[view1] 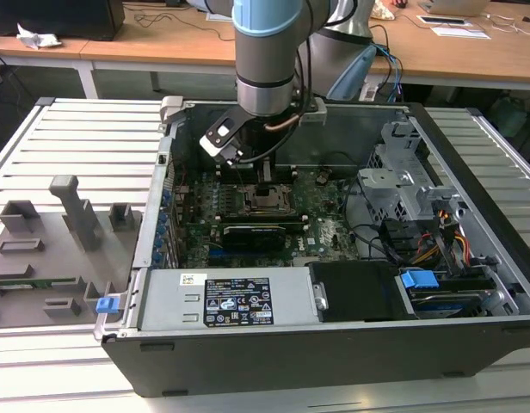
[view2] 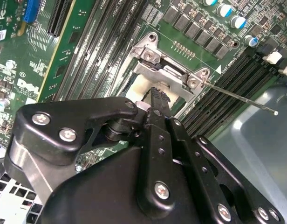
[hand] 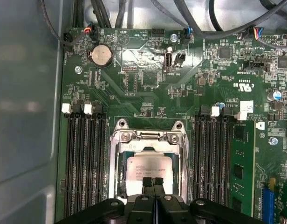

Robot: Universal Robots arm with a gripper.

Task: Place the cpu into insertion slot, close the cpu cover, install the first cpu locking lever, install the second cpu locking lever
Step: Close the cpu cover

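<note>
The cpu [hand: 148, 169] lies flat in the insertion slot [hand: 121, 186], its pale silver face up. The cpu cover [hand: 148, 136], a silvery frame, lies down around it, and the chip shows through its window. My gripper [hand: 153, 181] is shut with nothing between its fingers, and its tips are low over the chip's near edge. In the second wrist view the gripper [view2: 157, 95] points at the cpu [view2: 140, 86], and a thin locking lever [view2: 241, 98] sticks out from the cover's corner, unlatched. In the exterior view the gripper [view1: 267, 179] hangs over the slot [view1: 269, 200] inside the open computer case.
Long black memory slots [hand: 83, 158] flank the socket on both sides, one holding a green module [hand: 241, 163]. A black card [view1: 258, 232] lies just in front of the socket. The case holds a power supply [view1: 222, 297], a drive cage [view1: 403, 181] and cables [view1: 437, 241].
</note>
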